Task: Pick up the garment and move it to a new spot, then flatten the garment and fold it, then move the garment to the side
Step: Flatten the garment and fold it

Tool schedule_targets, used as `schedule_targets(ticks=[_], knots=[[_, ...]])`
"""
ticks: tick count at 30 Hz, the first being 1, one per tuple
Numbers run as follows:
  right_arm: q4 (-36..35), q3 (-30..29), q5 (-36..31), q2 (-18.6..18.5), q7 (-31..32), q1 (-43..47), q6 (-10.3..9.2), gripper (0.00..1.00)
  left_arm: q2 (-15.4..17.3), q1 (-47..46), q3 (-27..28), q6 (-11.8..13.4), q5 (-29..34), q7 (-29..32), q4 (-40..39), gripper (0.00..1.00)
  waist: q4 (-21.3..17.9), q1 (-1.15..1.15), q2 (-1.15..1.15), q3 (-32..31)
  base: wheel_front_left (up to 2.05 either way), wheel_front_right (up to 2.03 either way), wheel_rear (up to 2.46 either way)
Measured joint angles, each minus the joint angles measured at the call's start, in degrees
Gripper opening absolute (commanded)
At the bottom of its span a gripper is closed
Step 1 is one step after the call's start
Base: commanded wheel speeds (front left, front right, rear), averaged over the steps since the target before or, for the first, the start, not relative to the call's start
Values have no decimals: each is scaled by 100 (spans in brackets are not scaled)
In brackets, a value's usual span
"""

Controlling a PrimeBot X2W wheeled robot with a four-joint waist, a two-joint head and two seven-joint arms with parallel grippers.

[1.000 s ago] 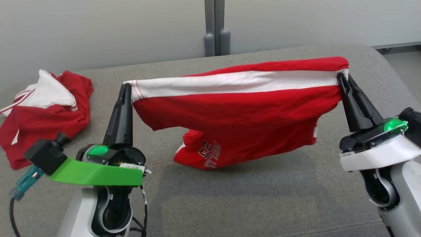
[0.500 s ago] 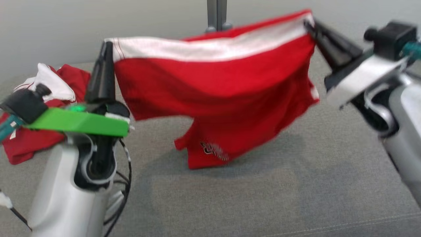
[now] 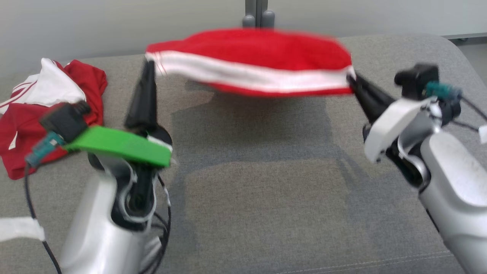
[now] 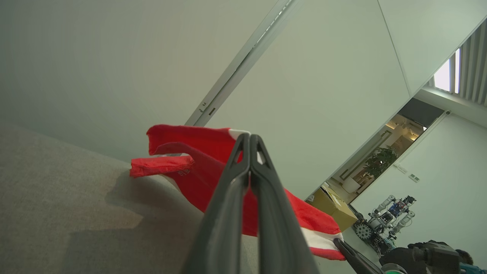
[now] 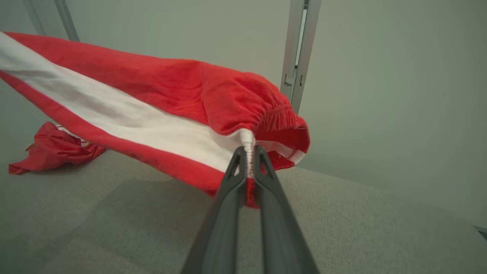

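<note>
1. At the far left, a crumpled heap of clothes [image 3: 45,114], red and white, lies on the grey cloth-covered tabletop [image 3: 266,198].
2. Just right of the heap, the left gripper [image 3: 149,64] points up and away from the green bracket [image 3: 118,146] on its wrist. Its jaws are pressed together, pinching the left end of the garment at the white stripe. In the left wrist view the two dark fingers [image 4: 228,213] meet at their tips against the red cloth.
3. The garment [image 3: 258,49], red with a broad white stripe, hangs clear of the tabletop, stretched sideways between the two grippers over the far middle part. It is blurred in the head view. Its shadow falls on the tabletop below it. Behind it a grey post [image 3: 258,13] stands against the pale wall [image 3: 95,26].
4. The right gripper [image 3: 350,78] reaches in from the right, slanting up and leftward. Its jaws are closed on the garment's right end. The right wrist view shows a thin fold of white and red cloth, beside the gathered elastic edge, caught between the fingers [image 5: 224,213].
</note>
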Motion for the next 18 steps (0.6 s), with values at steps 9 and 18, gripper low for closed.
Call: schedule_targets(ticks=[9, 18], knots=[[781, 505, 155, 252, -315, 1629, 1, 0, -20, 1905, -747, -56, -325, -12, 861, 0, -45, 0, 0, 370, 0, 0, 0], [778, 485, -102, 193, -1392, 1753, 8, 0, -2, 1920, -567, -325, -349, -433, 1003, 0, -98, 0, 0, 377, 0, 0, 0]])
